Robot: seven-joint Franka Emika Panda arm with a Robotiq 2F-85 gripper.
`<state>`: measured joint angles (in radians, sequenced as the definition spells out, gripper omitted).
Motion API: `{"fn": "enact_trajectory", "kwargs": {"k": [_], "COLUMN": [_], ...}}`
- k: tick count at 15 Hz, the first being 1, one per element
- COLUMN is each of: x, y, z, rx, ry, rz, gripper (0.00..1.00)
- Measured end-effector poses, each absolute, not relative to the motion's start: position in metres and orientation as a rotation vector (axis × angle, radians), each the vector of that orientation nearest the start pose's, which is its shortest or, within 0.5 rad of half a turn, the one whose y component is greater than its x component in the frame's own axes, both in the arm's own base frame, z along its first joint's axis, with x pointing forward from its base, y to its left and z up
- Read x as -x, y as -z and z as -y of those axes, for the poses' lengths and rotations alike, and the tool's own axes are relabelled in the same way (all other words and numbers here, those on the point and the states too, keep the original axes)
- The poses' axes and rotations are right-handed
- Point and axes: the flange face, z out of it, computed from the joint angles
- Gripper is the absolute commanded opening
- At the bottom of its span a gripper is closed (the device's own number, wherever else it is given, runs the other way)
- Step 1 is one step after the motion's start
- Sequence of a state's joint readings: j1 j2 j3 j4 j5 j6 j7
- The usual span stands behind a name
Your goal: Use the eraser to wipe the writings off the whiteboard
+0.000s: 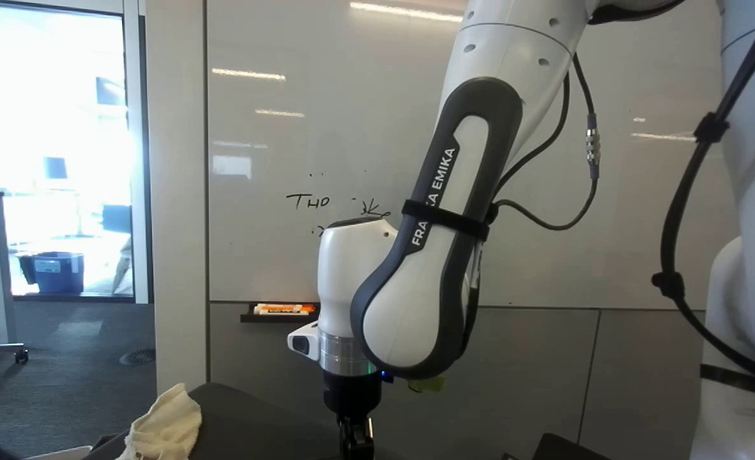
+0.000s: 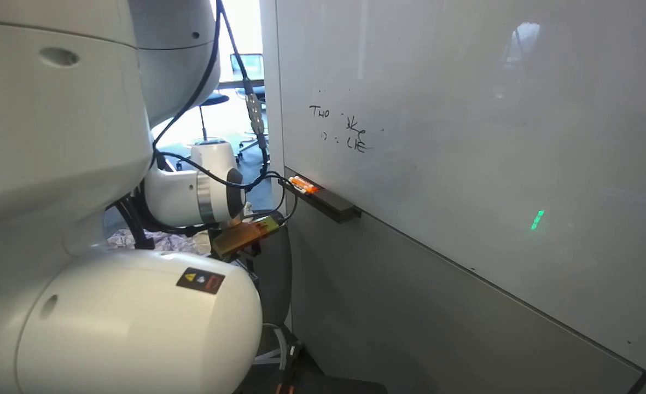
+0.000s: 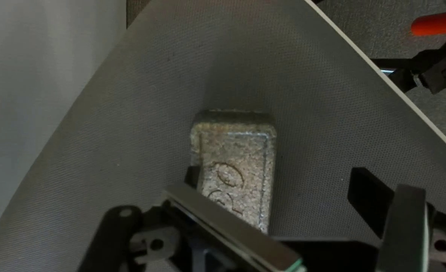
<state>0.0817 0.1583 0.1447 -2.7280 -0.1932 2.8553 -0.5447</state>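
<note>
Fingers (image 3: 403, 226) spread wide, released; one partly hides eraser (image 3: 238, 166) lying on gray table (image 3: 143, 113). Black writing (image 2: 354, 131) marks whiteboard (image 2: 465, 137) in both exterior views; markers (image 2: 303, 185) sit on ledge (image 2: 335, 203).

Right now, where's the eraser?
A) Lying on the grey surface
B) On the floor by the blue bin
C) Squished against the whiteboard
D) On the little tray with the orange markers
A: the wrist view shows the eraser lying on the grey surface, partly hidden from view by the open pincer.
</note>
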Motion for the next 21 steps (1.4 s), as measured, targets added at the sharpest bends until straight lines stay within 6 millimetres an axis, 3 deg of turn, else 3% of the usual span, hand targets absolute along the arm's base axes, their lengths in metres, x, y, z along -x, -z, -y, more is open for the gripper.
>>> {"fn": "enact_trajectory", "kwargs": {"k": [3, 4, 5, 8, 9, 11, 13, 21], "x": [-0.383, -0.386, -0.389, -0.396, -0.398, -0.401, -0.401, -0.399], "y": [-0.164, -0.163, -0.162, -0.161, -0.162, -0.163, -0.162, -0.159], "z": [-0.102, -0.103, -0.103, -0.098, -0.096, -0.093, -0.093, -0.093], "rx": [2.797, 2.793, 2.789, 2.79, 2.793, 2.799, 2.799, 2.797], "ry": [-0.056, -0.054, -0.052, -0.045, -0.041, -0.036, -0.038, -0.063], "rz": [1.477, 1.488, 1.497, 1.513, 1.512, 1.51, 1.508, 1.489], "gripper": [1.0, 0.75, 0.74, 0.5, 0.87, 0.89, 1.0, 1.0]}}
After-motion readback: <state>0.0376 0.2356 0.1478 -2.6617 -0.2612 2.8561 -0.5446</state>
